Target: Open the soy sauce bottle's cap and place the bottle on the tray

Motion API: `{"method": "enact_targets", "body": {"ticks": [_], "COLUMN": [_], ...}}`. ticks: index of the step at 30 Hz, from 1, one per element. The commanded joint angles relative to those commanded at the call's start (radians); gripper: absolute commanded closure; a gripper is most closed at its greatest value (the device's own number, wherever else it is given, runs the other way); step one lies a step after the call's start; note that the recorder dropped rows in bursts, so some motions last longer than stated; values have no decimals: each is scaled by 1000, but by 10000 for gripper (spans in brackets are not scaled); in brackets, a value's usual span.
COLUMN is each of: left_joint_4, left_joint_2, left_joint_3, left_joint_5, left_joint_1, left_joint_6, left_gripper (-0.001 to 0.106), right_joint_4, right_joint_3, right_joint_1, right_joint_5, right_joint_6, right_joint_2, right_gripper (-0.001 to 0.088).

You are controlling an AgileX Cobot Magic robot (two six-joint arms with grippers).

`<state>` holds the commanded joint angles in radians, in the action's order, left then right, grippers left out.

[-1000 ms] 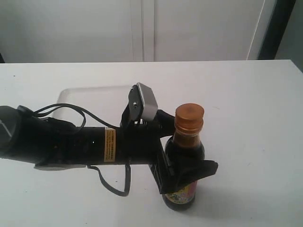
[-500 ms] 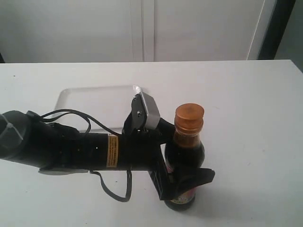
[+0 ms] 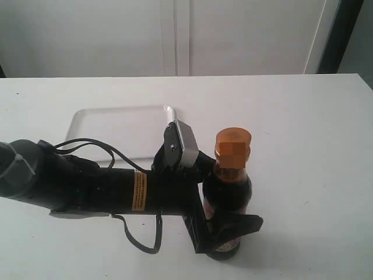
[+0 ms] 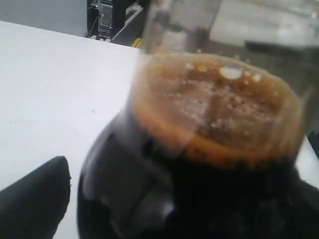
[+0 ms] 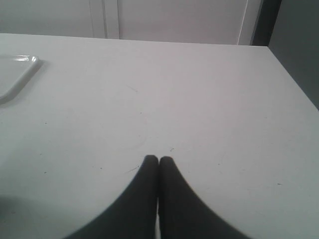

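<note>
1 glossy glass soy sauce bottle (image 3: 234, 185) | left hand (image 3: 228, 201) clamped around it | right hand (image 5: 158, 159) closed, empty

The soy sauce bottle (image 3: 228, 189) is upright before and right of the tray (image 3: 87, 119), which lies on the table (image 3: 303, 146).

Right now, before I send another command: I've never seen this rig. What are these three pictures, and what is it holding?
This is a two-armed robot at a white table. The exterior view looks down on everything: the left gripper is clamped around the upright soy sauce bottle, whose orange cap looks closed. The white tray lies behind that arm. The left wrist view is that arm's own camera: the same bottle, close and blurred. The right wrist view shows the right gripper, shut on nothing, above the table, with a tray corner at the edge.
</note>
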<state>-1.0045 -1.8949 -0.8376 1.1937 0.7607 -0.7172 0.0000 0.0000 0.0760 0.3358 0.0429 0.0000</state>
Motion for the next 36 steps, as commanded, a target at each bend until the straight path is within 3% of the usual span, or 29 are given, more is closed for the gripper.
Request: {"method": "enact_targets", "body": {"ticks": [5,23,25,27,28,29,30,31,36], "left_joint_4": [-7,1,19,22,7,-2,-16,-23,-61], "left_joint_2": [0,-21,-21,-21,-21,-21,-21,-21,-21], "left_joint_3": [0,0,0,0,0,0,0,0,0], "left_joint_5": [-11,-32,2,2,-14,-14,-12,-12,-13], "left_joint_1": [0,0,0,0,0,0,0,0,0], "left_joint_6": [4,15,23,23,23,23,23,23,44], "left_gripper": [193,197,236,422,636,727,943,1040,1053], "right_joint_4": [0,0,0,0,0,0,0,0,0], "right_joint_3": [0,0,0,0,0,0,0,0,0], "right_joint_1": [0,0,0,0,0,0,0,0,0], "right_joint_5": [0,0,0,0,0,0,0,0,0], "right_joint_6": [-2,-2,-2,-2,-2,-2,-2,-2,-2], "right_joint_2": [0,0,0,0,0,0,0,0,0], "right_gripper": [868,868,868,868,868,868,868,868,868]}}
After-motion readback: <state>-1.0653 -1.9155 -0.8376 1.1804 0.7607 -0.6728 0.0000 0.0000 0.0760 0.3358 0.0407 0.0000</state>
